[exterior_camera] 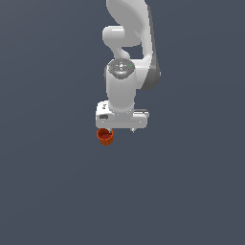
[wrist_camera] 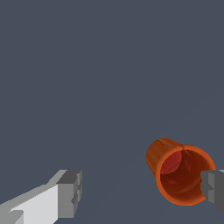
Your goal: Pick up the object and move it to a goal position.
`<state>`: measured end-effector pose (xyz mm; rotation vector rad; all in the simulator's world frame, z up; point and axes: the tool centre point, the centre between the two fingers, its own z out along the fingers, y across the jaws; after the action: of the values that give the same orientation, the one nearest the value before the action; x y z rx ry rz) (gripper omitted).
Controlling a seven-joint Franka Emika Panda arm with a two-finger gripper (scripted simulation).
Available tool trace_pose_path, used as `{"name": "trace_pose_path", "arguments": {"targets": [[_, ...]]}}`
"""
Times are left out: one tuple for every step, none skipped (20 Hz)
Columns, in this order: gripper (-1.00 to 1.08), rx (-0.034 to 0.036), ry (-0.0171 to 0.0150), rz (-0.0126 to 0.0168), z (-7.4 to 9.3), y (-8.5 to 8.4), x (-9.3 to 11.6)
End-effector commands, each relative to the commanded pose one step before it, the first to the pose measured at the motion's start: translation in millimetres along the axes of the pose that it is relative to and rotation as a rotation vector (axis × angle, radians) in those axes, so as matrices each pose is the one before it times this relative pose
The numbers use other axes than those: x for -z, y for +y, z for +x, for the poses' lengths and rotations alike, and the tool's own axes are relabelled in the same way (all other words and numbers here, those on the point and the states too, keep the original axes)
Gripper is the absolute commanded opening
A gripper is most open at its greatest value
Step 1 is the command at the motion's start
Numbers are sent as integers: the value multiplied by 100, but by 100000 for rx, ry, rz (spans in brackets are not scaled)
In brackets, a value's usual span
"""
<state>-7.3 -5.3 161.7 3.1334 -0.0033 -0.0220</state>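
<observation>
The white gripper (wrist_camera: pixel 142 192) hangs spread wide, holding nothing — one finger (wrist_camera: pixel 213 188) just beside the rim of the small orange-red cup (wrist_camera: pixel 179 174), which lies mostly outside the gap between them. It looks light, rigid, smooth — best pinched across its tapered wall.

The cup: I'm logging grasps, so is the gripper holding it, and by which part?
Nothing is held. The gripper has its jaws wide apart; the cup sits mostly outside the gap, close to one finger, far from the other.
</observation>
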Motion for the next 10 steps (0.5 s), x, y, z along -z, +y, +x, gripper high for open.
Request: {"name": "trace_pose_path", "arguments": {"targets": [[28,0,0,0,0,1,0],[28,-157,112,32,20,44,40],[28,-455,320,98,60,130,116],[28,-742,526,162,100,216,197],[28,-890,638,203,130,261,255],[28,-652,480,161,110,196,215],[28,-356,277,105,79,112,154],[28,-60,66,40,34,28,73],[28,79,-55,-16,-7,-24,-17],[28,0,0,0,-24,-4,-34]]}}
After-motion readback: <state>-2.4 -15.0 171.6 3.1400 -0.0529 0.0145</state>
